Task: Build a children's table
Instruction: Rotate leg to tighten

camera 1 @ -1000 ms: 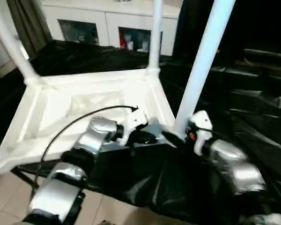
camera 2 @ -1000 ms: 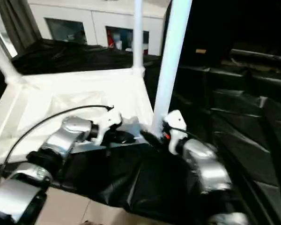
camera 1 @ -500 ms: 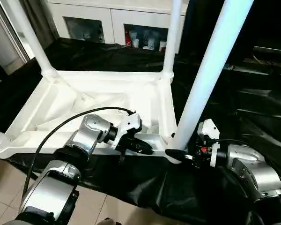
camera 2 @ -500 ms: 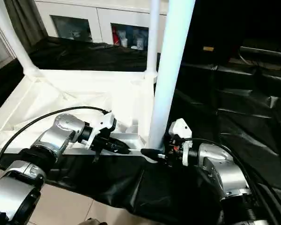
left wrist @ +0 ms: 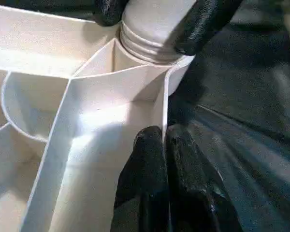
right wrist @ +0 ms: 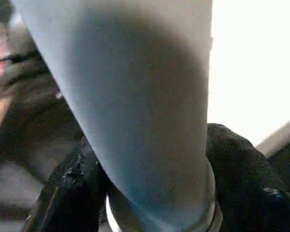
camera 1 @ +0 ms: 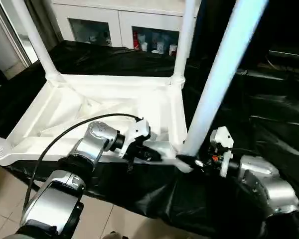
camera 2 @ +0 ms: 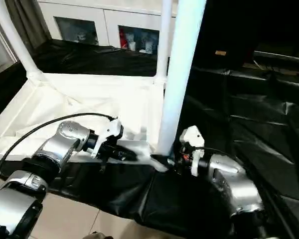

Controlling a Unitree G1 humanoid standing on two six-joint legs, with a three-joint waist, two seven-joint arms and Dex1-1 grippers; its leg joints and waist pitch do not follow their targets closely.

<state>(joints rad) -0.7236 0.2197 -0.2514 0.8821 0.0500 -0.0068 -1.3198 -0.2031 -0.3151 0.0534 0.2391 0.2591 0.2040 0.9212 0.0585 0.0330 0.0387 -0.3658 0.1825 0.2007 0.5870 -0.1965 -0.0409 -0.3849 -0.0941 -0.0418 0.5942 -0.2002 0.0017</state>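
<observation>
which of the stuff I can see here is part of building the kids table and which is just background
Part of the job:
- upturned white tabletop
- near-right leg, gripped at its base by the right pincer
- three other legs standing in corner sockets
- left pincer, clamped on the tabletop rim

Just lying about:
- black sheet
- white cabinet

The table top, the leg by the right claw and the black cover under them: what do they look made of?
Table top: white moulded plastic by the look, thin ribs and walls, slight sheen.
Leg: white tube, smooth and faintly glossy, probably plastic; ridged rings at its base.
Black cover: thin glossy sheet, likely plastic film, creased with bright highlights.
</observation>
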